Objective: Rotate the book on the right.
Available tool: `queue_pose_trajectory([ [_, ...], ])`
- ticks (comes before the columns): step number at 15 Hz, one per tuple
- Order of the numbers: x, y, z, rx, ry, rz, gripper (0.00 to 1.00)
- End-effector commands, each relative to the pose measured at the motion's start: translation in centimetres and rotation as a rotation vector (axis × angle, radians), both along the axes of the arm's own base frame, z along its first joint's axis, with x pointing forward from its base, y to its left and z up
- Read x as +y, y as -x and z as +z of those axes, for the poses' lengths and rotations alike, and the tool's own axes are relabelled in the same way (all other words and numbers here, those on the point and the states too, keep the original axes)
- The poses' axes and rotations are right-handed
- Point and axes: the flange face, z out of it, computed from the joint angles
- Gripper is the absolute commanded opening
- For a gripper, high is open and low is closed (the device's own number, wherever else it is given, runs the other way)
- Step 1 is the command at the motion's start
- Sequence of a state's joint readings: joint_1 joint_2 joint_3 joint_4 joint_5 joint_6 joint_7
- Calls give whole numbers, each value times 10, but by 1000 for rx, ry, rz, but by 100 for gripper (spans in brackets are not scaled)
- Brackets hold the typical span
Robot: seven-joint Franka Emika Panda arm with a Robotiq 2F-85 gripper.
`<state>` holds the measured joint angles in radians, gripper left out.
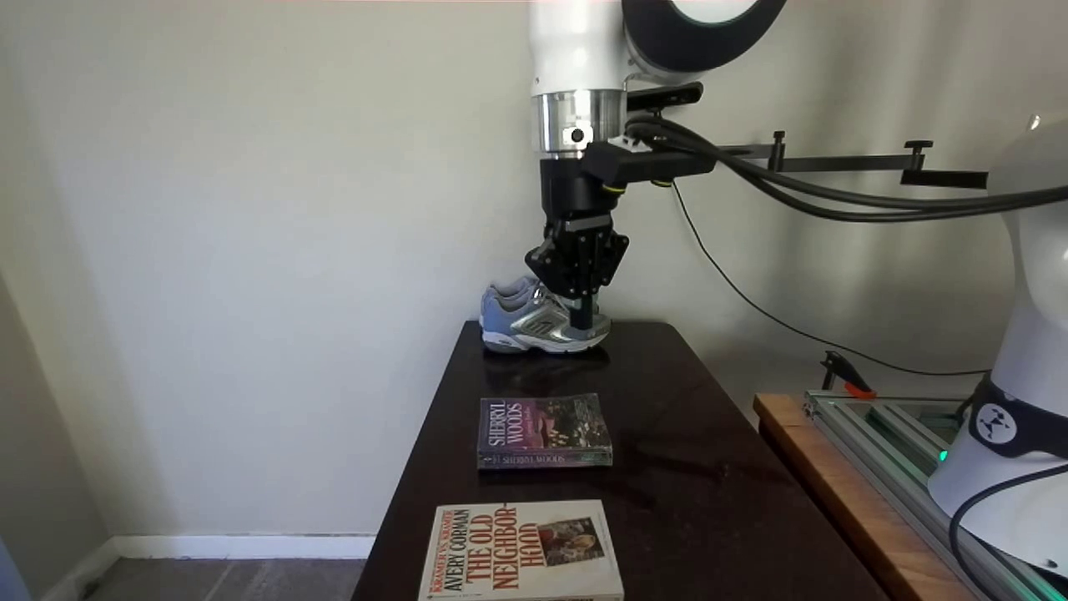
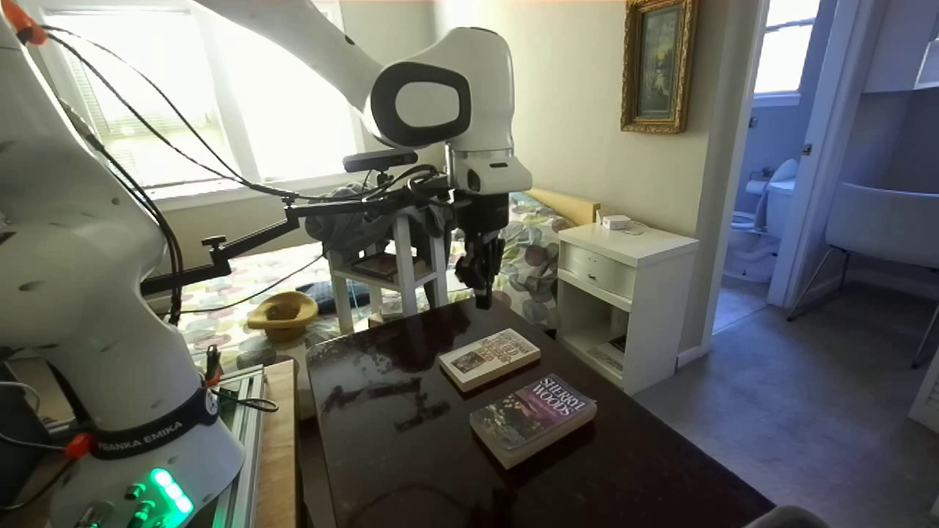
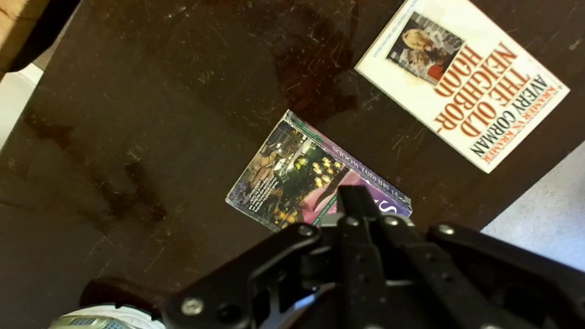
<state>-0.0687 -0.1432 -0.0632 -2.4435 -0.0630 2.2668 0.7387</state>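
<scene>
Wrist view: the fingers (image 3: pixel 358 201) are seen closed together, without a gap, and nothing is held. At the centre of the frame is found the small maroon-purple paperback (image 3: pixel 311 178) to be rotated, its lower right part hidden behind them. If the fingers are lowered in this state, the cover would probably be pressed and the paperback shoved rather than turned. By a swung corner, the larger cream book (image 3: pixel 459 87), upper right and apart from it, might be struck. The dark desk (image 3: pixel 183 114) is marked by scratches.

In an exterior view, the fingers are held above the desk, just right of centre, before a blue-and-silver shoe (image 1: pixel 538 325) that could be knocked by a low swing. The paperback is laid flat at lower centre; as reflections are thrown by the glossy desk, slipping under a push is to be feared. Behind, a pale wall (image 1: pixel 292 250) is seen.

In an exterior view, the paperback (image 2: pixel 533 422) is found below and right of centre, near the desk's long edge; pushed too far that way, it could be dropped onto the floor (image 2: pixel 770 381). Beyond, a bed (image 2: pixel 532 249) and a white nightstand (image 2: pixel 664 301) are placed, a gilt-framed painting (image 2: pixel 658 66) is hung upper right, and glare is let in by the window (image 2: pixel 293 95), upper left.
</scene>
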Motion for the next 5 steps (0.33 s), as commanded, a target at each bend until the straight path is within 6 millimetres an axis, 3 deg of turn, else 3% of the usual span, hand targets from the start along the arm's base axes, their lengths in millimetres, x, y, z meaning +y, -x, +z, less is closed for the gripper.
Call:
queue_pose_trajectory([
  [1,0,-6,3,17,31,-5,26],
  [2,1,-1,1,2,9,6,3],
  [5,1,-2,2,0,11,2,23],
])
